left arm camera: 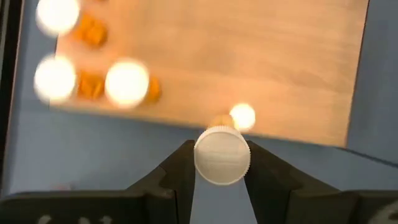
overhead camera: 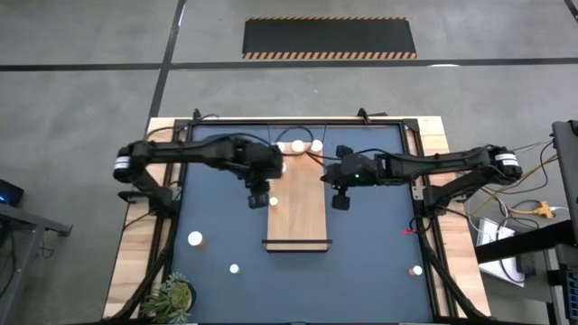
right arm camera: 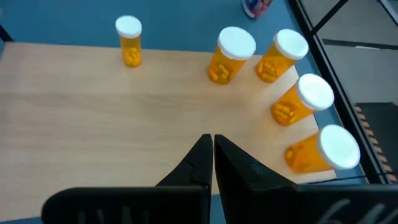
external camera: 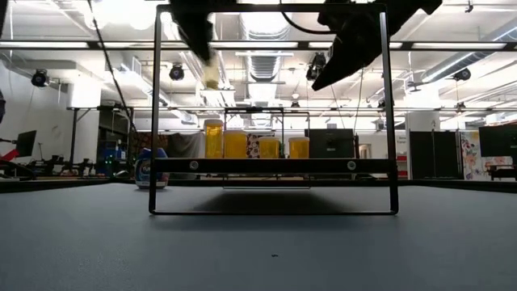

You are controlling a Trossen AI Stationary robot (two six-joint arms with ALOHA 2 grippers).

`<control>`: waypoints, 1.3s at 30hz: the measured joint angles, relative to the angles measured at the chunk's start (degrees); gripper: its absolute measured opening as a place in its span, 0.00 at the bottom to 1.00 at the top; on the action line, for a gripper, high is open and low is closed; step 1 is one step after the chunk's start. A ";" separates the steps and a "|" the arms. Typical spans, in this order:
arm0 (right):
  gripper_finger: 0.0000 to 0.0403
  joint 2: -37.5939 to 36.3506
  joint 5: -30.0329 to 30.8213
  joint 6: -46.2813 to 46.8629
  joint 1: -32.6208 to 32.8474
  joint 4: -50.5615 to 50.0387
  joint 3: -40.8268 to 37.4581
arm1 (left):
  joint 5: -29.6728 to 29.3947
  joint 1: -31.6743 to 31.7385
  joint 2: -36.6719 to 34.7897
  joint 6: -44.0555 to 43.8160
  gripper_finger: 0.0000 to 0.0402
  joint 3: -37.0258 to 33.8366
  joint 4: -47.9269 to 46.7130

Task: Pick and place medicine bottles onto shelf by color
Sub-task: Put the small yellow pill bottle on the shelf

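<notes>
left gripper (left arm camera: 219, 177) pinches a bottle (left arm camera: 222, 155), its amber body mostly hidden under the cap; shelf (overhead camera: 298, 203) at three o'clock. right gripper (right arm camera: 213, 155) pressed together over shelf.

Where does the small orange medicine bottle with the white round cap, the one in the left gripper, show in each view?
High view: hidden beneath the left gripper, at the left edge of the light-brown wooden shelf.
Low view: the orange medicine bottle hangs near the top, left of centre.
Left wrist view: bottom centre, cap facing the camera, between the fingers.
Right wrist view: not in it.
Shared landmark: the wooden shelf.
</notes>
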 joint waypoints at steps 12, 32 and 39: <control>0.02 -9.97 0.10 6.58 0.32 1.63 -7.89 | 0.22 0.04 4.21 7.52 0.25 -0.80 14.44; 0.02 -9.78 0.02 7.79 0.48 4.63 -10.60 | 0.37 -0.40 12.01 8.22 0.25 -4.31 19.32; 0.02 -9.78 0.03 7.69 0.47 4.69 -10.60 | 0.40 -1.20 12.90 8.65 0.25 -5.31 19.43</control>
